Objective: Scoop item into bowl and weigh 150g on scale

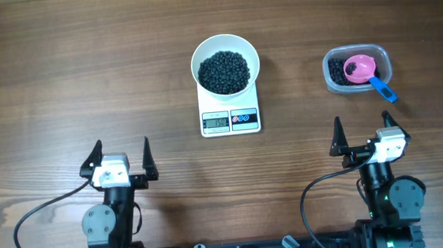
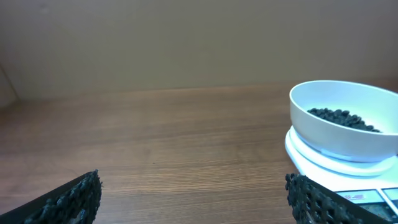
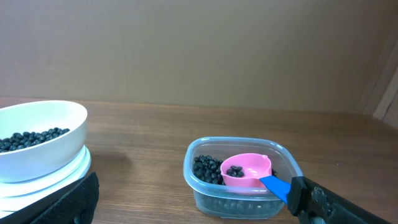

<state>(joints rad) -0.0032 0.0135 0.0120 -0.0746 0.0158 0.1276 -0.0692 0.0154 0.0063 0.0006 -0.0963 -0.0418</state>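
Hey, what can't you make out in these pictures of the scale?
Scale reading: overhead, digits too small; left wrist, display partly cut off by the bottom edge.
Scoop handle end: right wrist, hidden behind the right gripper.
Depth of beans in bowl: both wrist views, wall hides it.

The left pincer [image 1: 121,150] sits to the left of the scale [image 1: 230,120] and nearer the robot than it. Its two dark fingers are spread wide, point away from the base, and have nothing between them. The right pincer [image 1: 361,125] mirrors it to the right of the scale, jaws equally wide and empty. The left arm [image 1: 108,216] and right arm [image 1: 393,194] are folded low behind their pincers. In each wrist view, ridged fingertips [image 2: 68,202] [image 3: 336,202] show at the lower corners.
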